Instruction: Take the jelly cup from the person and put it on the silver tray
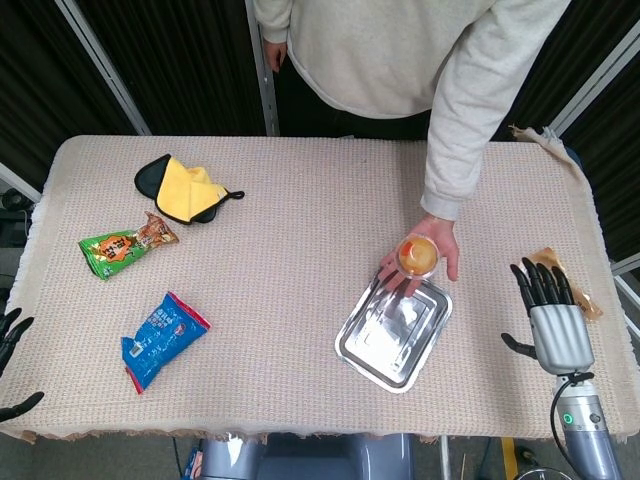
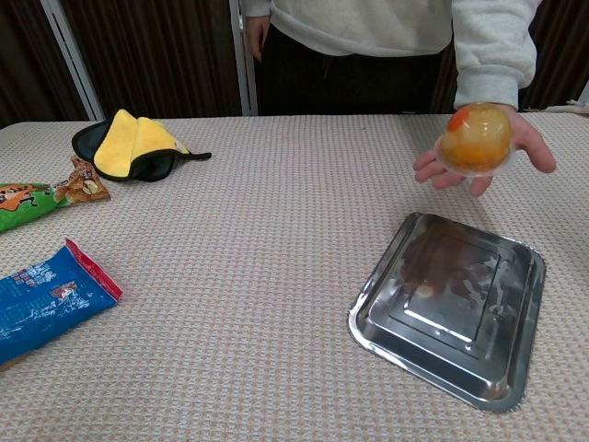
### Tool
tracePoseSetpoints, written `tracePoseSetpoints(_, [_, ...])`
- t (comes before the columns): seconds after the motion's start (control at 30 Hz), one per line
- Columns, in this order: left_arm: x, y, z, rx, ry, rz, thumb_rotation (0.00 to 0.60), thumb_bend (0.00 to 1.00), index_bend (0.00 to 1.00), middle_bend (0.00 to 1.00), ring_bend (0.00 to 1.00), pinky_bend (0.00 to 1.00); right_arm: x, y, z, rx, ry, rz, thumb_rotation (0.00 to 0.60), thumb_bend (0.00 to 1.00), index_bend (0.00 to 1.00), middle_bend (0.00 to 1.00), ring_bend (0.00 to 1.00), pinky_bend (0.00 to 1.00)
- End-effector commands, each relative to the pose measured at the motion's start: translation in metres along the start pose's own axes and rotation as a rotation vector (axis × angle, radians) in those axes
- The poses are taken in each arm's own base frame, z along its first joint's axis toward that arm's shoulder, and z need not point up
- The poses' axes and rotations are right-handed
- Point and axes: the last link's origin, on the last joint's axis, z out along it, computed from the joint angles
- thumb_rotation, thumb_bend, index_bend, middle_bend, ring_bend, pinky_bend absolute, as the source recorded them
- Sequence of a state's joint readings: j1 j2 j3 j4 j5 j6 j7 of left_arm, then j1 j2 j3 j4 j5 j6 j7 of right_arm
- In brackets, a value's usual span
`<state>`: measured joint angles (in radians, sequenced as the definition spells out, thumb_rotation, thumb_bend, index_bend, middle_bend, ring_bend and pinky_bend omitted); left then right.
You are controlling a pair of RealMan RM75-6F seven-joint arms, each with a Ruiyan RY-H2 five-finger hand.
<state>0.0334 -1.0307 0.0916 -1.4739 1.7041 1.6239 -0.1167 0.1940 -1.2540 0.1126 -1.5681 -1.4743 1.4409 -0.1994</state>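
Note:
An orange jelly cup [image 1: 417,254] [image 2: 475,137] rests on the person's open palm [image 1: 436,250] [image 2: 529,147], held above the far edge of the silver tray [image 1: 372,356] [image 2: 515,359]. The tray lies upside-up on the woven cloth, right of centre. My right hand [image 1: 554,316] lies at the table's right edge, fingers spread and holding nothing, well to the right of the cup. Only the dark fingertips of my left hand [image 1: 12,337] show at the lower left corner, spread apart and holding nothing. Neither hand appears in the chest view.
A yellow-and-black cloth [image 1: 182,190] [image 2: 129,147] lies at the far left. A green snack packet [image 1: 122,245] [image 2: 37,198] and a blue packet [image 1: 162,336] [image 2: 46,304] lie on the left side. A brown wrapper [image 1: 560,275] lies by my right hand.

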Motion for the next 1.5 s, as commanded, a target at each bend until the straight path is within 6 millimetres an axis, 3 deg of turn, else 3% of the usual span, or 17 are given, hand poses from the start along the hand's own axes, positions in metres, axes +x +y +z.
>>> tracePoseSetpoints(0.03, [0.0,0.0,0.0,0.0,-0.002,-0.001,0.6,0.0,0.02,0.0,0.0,0.0,0.008,-0.014,0.01,0.016,-0.015,0.037,0.6,0.02,0.02,0.0,0.0,0.0])
tracePoseSetpoints(0.43, [0.0,0.0,-0.001,-0.005,-0.009,-0.007,0.6,0.0,0.02,0.0,0.0,0.0,0.049,-0.092,0.076,0.053,-0.159,0.259,0.6,0.04,0.1,0.03,0.0,0.08])
tracePoseSetpoints(0.87, [0.001,0.0,-0.001,-0.013,-0.014,-0.012,0.6,0.0,0.02,0.0,0.0,0.0,0.032,-0.148,0.113,0.056,-0.25,0.249,0.6,0.06,0.14,0.1,0.04,0.13])
tracePoseSetpoints(1.07, [0.001,0.0,0.0,-0.017,-0.017,-0.019,0.6,0.0,0.02,0.0,0.0,0.0,0.02,-0.16,0.121,0.041,-0.267,0.231,0.6,0.07,0.16,0.1,0.04,0.14])
tracePoseSetpoints(1.33, [0.001,-0.001,0.0,-0.017,-0.019,-0.028,0.6,0.0,0.02,0.0,0.0,0.0,0.004,-0.157,0.129,-0.001,-0.263,0.189,0.6,0.09,0.19,0.11,0.05,0.14])
tracePoseSetpoints(1.5, [0.001,-0.001,0.0,-0.017,-0.02,-0.028,0.6,0.0,0.02,0.0,0.0,0.0,0.0,-0.151,0.13,-0.009,-0.246,0.157,0.6,0.13,0.3,0.21,0.14,0.23])
